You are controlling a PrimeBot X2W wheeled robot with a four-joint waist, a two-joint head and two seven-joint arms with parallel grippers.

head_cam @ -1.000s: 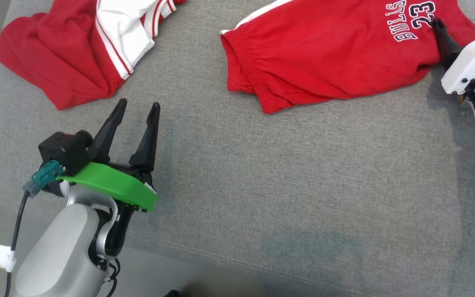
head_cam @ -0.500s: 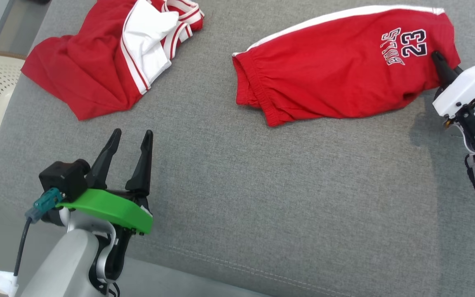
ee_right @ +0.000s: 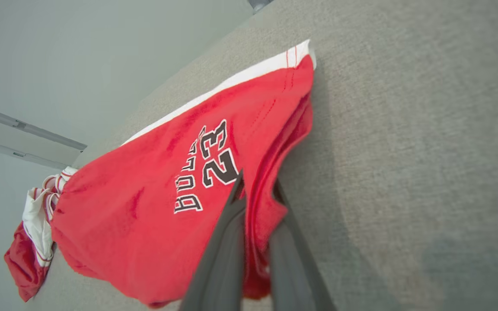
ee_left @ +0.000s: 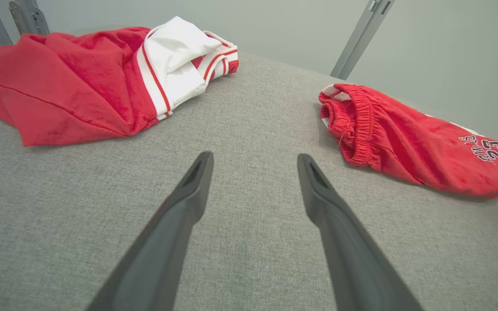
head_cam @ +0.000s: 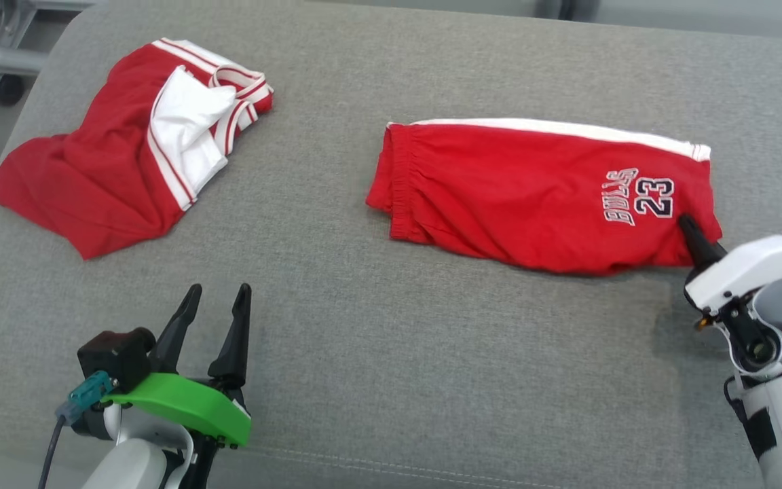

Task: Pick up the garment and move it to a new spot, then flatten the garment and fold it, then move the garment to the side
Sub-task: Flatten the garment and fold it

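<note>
Two red pieces on grey cushion (head_cam: 391,353). Right gripper (ee_right: 257,181) pinched shut on garment (head_cam: 513,197) hem beside the 23. Left gripper (head_cam: 220,292) spread wide, bunched piece (head_cam: 92,183) ahead-left of it.

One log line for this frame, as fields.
right gripper: shut on garment, edge near lettering | left gripper: open, above grey cushion | second red piece: lying apart

The garment (head_cam: 513,204) is red with a white edge stripe and dark, white-outlined "BULLS 23" lettering, the bunched piece (head_cam: 85,183) is red with a white panel and red-and-white striped trim, and the cushion (head_cam: 391,380) is heathered grey with a pale stitched seam.
</note>
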